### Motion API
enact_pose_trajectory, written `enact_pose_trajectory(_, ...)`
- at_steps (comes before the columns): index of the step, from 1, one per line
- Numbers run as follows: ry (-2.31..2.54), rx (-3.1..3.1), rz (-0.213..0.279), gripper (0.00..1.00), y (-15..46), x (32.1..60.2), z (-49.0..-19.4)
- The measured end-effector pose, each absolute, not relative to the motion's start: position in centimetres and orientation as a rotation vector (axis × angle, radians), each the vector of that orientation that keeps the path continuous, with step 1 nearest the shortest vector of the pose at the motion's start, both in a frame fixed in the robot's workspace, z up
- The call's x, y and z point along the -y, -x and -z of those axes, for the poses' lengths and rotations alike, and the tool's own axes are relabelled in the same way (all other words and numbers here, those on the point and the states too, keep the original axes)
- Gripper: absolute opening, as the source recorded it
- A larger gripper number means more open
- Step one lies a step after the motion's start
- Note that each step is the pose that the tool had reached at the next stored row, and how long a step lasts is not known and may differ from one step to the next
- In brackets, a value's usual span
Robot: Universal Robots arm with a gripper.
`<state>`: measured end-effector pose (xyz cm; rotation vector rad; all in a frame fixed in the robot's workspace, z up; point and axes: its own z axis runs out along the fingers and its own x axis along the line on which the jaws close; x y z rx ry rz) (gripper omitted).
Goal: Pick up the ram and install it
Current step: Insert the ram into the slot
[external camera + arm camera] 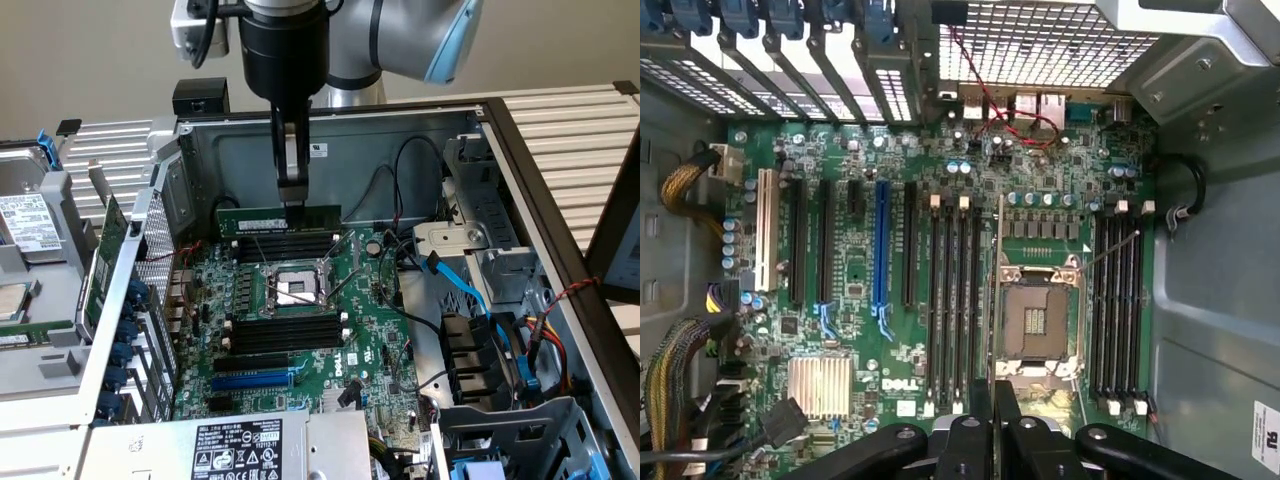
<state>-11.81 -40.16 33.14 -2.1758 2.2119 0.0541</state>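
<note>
Pickup is done: the jaws are clamped on the ram (270,214), which hangs on edge above the memory slots (285,245) beside the processor socket (290,290). It looks not yet seated.

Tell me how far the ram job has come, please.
Done: the ram is picked up, and the gripper is shut on its upper edge. In hand: it hangs level, just above the black slots behind the socket. Left: seating it. It sits in no slot yet, and the slots look empty.
</note>
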Motion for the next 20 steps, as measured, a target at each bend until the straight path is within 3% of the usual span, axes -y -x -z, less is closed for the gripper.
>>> enact_pose_trajectory(20, 2.187, -2.224, -0.025, 0.13, 11.8, 40.2, -30.4)
